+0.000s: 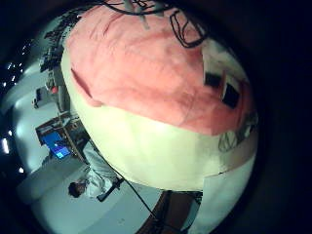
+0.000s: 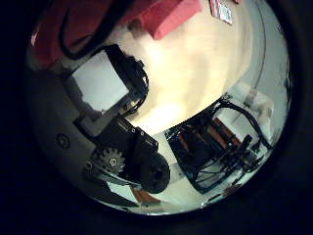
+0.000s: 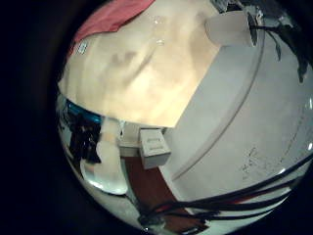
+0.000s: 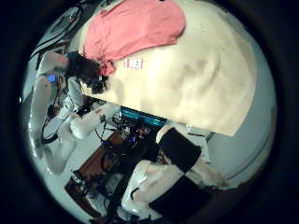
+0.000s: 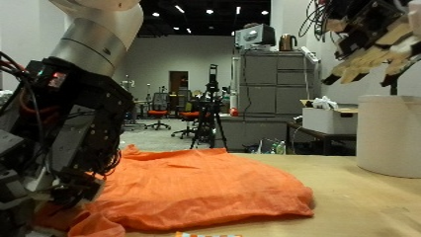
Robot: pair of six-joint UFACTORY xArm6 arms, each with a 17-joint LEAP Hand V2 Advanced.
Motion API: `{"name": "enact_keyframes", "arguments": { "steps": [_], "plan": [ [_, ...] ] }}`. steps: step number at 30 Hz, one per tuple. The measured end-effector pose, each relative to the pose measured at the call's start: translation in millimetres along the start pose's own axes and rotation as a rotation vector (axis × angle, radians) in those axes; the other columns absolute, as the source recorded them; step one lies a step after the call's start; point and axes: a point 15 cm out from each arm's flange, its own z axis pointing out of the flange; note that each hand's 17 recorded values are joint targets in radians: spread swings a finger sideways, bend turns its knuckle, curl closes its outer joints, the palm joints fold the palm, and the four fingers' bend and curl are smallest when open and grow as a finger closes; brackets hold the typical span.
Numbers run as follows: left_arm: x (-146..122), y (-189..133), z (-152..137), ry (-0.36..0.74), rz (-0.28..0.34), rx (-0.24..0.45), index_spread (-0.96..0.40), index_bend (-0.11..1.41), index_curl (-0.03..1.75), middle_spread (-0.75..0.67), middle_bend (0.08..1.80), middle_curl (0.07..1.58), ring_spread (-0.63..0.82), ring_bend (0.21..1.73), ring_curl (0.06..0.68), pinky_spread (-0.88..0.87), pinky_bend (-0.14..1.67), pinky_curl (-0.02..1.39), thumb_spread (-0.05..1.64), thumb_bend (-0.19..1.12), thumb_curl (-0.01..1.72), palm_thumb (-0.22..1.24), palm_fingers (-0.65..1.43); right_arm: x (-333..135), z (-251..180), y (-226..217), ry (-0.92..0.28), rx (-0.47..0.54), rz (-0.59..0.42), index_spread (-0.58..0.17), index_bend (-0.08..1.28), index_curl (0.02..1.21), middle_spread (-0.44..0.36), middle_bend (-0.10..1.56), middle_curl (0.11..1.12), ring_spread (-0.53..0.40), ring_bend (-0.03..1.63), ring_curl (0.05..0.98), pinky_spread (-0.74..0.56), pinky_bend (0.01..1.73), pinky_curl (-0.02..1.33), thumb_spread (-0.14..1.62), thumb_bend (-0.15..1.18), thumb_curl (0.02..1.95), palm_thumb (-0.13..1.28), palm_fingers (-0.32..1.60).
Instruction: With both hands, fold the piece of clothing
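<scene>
L robot hand [image 5: 59, 128] on orange garment [image 5: 198, 188], fingers unclear; R robot hand [image 5: 372, 39] raised, spread. White tub [image 5: 389, 133]: contents hidden.

you see the garment [image 1: 146, 68] spread over much of the pale worktop [image 1: 166, 151], close under the palm, its edge crossing the bare surface; a small tag [image 1: 230, 95] lies beside it.

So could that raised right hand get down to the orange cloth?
Probably yes. The right hand hangs high over the table, apart from the orange cloth, with nothing between them. It would just need to come down.
</scene>
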Motion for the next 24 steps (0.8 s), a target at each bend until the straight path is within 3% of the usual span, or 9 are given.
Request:
{"name": "enact_keyframes", "arguments": {
  "steps": [11, 20, 24],
  "plan": [
    [-3, 2, -6, -0.001, 0.001, 0.007, -0.65, 0.4, 1.01, -0.51, 0.96, 0.94, -0.46, 1.29, 0.55, -0.69, 1.04, 0.56, 0.94, -0.02, 0.54, 0.82, 1.02, -26, 69, -84, 0.036, 0.192, -0.09, -0.337, 0.16, 0.29, -0.064, 0.27, 0.35, 0.011, 0.39, 0.288, 0.16, 0.21, 0.3, 1.04, -0.03, 0.31, 0.62, 0.36],
    [-6, 6, -8, 0.003, 0.0, 0.006, -0.69, 0.32, 1.16, -0.53, 0.94, 0.96, -0.46, 1.29, 0.541, -0.69, 1.03, 0.56, 0.93, -0.02, 0.56, 0.81, 1.04, -44, 96, -109, 0.041, 0.12, -0.133, -0.33, 0.17, 0.3, -0.102, 0.28, 0.36, -0.079, 0.42, 0.286, 0.08, 0.21, 0.29, 0.98, -0.03, 0.31, 0.6, 0.39],
    [-7, 9, -8, 0.003, 0.003, 0.003, -0.7, 0.28, 1.22, -0.54, 0.93, 0.96, -0.46, 1.29, 0.537, -0.69, 1.02, 0.56, 0.93, -0.02, 0.57, 0.81, 1.05, -59, 105, -132, 0.051, 0.142, -0.164, -0.332, 0.17, 0.3, -0.111, 0.28, 0.36, -0.113, 0.45, 0.286, 0.03, 0.23, 0.29, 0.97, -0.02, 0.32, 0.61, 0.43]
  ]
}}
